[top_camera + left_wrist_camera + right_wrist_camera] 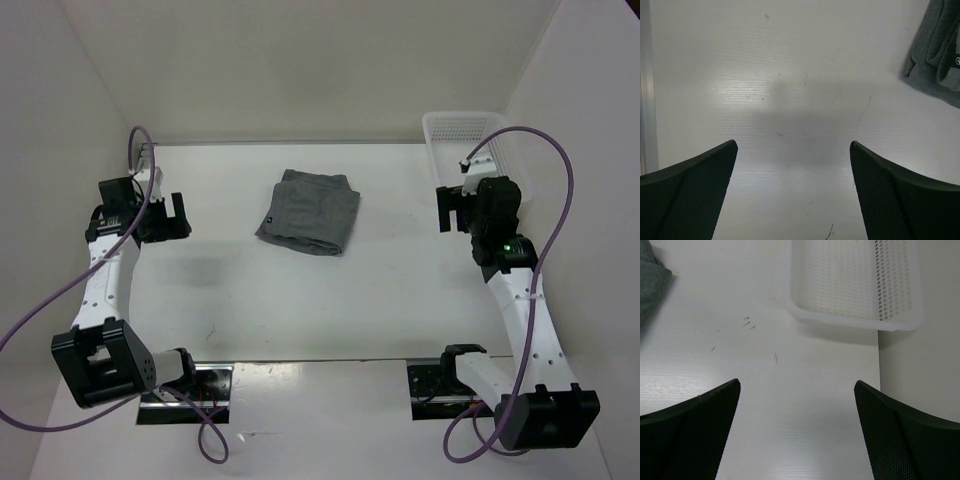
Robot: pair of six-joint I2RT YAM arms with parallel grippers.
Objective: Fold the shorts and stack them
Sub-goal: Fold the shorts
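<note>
Jaws: left gripper [792, 146] and right gripper [797, 385] gaped empty.
Shorts [310, 212]: lay folded, well apart from either.
Risk: a shallow pinch could lift one layer, undoing the fold.

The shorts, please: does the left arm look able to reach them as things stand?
Probably yes: the left gripper is open, and nothing lies on the table between it and the folded shorts.

One shorts [309, 212] (grey), one basket [455, 128], two arms [108, 275] [525, 305].
</note>
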